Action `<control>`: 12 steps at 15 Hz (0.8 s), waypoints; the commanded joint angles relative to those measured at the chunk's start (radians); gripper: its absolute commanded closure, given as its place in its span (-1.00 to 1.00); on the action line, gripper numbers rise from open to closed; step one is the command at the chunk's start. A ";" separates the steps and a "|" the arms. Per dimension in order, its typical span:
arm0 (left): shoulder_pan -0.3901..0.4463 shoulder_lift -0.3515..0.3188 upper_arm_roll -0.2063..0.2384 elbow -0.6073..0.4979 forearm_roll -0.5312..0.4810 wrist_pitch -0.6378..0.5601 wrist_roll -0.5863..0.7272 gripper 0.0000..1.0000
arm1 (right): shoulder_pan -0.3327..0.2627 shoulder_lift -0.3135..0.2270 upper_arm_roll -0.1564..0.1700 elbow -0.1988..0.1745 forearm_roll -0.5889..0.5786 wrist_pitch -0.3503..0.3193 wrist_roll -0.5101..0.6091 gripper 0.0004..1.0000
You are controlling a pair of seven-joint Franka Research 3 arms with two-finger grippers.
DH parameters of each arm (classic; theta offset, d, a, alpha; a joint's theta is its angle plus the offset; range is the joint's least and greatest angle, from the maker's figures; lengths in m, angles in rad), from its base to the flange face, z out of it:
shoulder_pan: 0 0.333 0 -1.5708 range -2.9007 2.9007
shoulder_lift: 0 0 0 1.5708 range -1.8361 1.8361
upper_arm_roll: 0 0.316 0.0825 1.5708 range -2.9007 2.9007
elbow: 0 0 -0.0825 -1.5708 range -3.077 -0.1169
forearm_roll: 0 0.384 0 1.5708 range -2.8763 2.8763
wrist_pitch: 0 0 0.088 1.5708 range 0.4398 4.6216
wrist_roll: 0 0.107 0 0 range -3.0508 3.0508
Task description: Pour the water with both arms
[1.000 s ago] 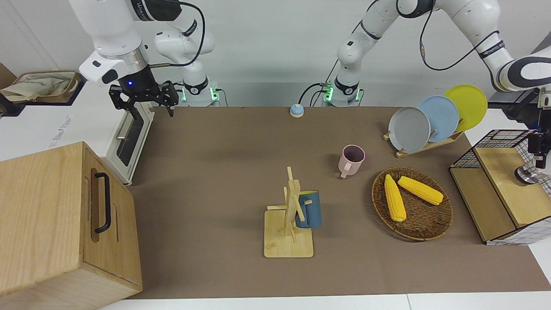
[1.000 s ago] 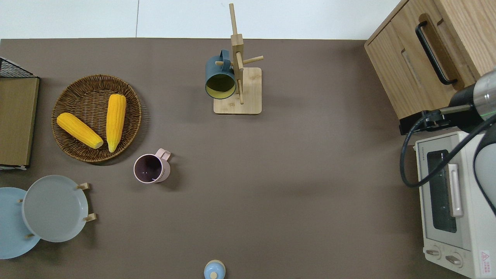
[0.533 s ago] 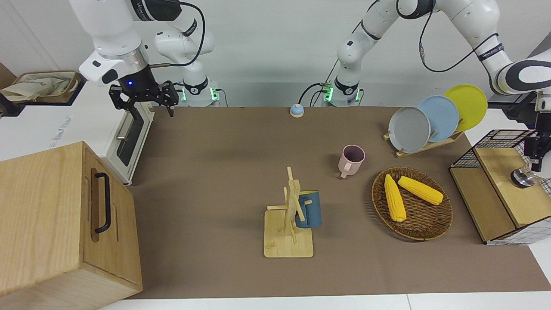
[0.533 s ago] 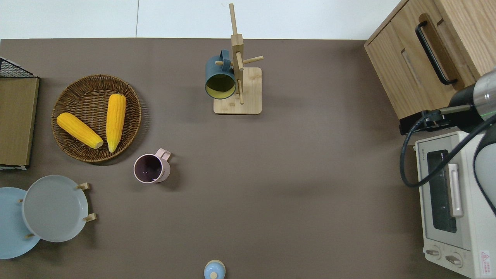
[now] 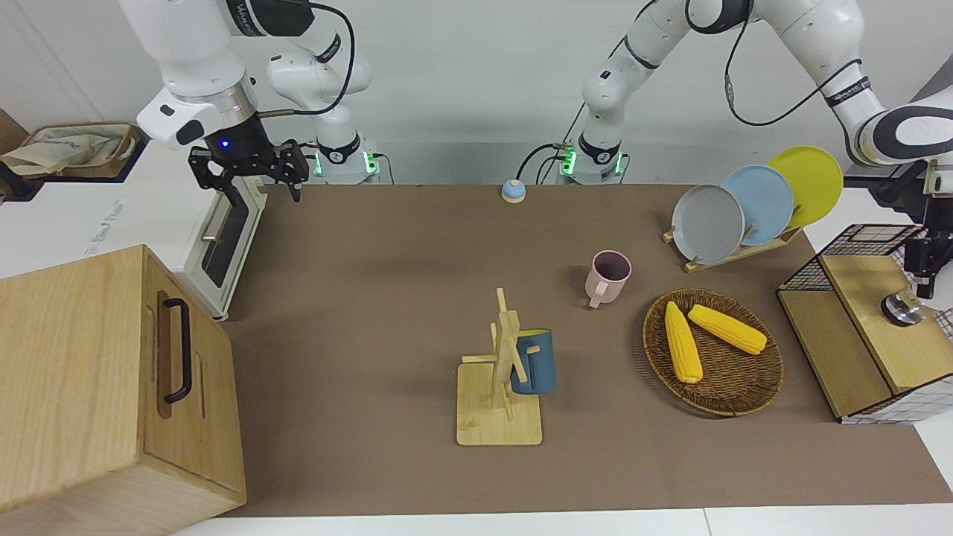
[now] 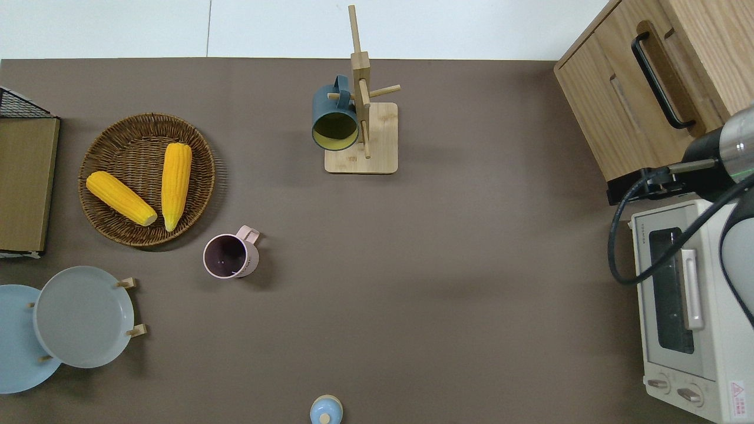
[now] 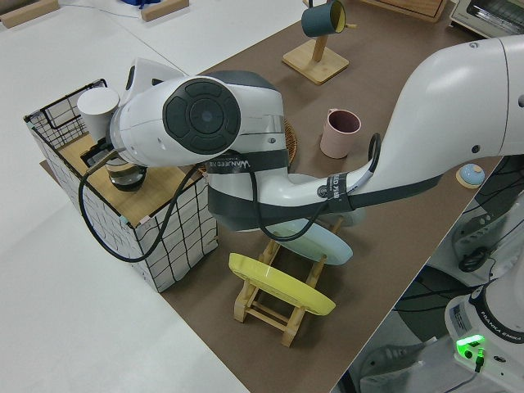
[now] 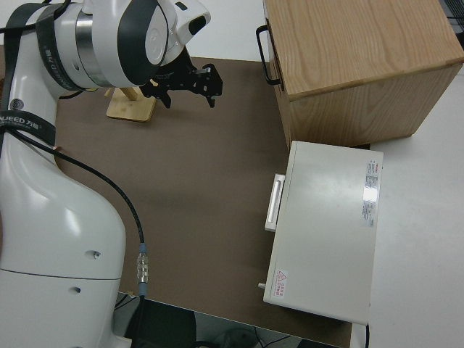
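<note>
Left pincer point(image 5: 925, 260): state cannot be told; directly under it, a round metal object point(image 5: 898, 307) on the wire-sided box point(image 5: 878, 327).
Right pincer point(image 5: 249, 170): fingers apart, grasping nothing; bare mat beneath.

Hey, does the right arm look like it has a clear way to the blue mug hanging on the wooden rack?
Probably yes. The right gripper hangs open near the toaster oven, and only bare mat lies between it and the blue mug on the wooden rack.

One camera faced the robots across the table; another looked straight down. Both shared the wooden mug rack point(image 5: 499, 387) point(image 6: 360, 118) near twelve o'clock overhead.
</note>
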 commanded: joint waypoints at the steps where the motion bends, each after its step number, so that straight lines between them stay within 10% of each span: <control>1: -0.008 0.012 0.003 0.029 -0.014 0.019 0.012 -1.00 | 0.000 -0.006 -0.001 -0.002 0.016 -0.001 0.010 -0.97; 7: -0.007 0.009 0.005 0.029 0.012 0.001 -0.059 -1.00 | 0.000 -0.006 -0.001 0.000 0.016 -0.001 0.010 -0.97; 12: -0.007 -0.006 0.005 0.044 0.263 -0.106 -0.316 -1.00 | 0.000 -0.006 -0.001 0.000 0.016 -0.001 0.010 -0.97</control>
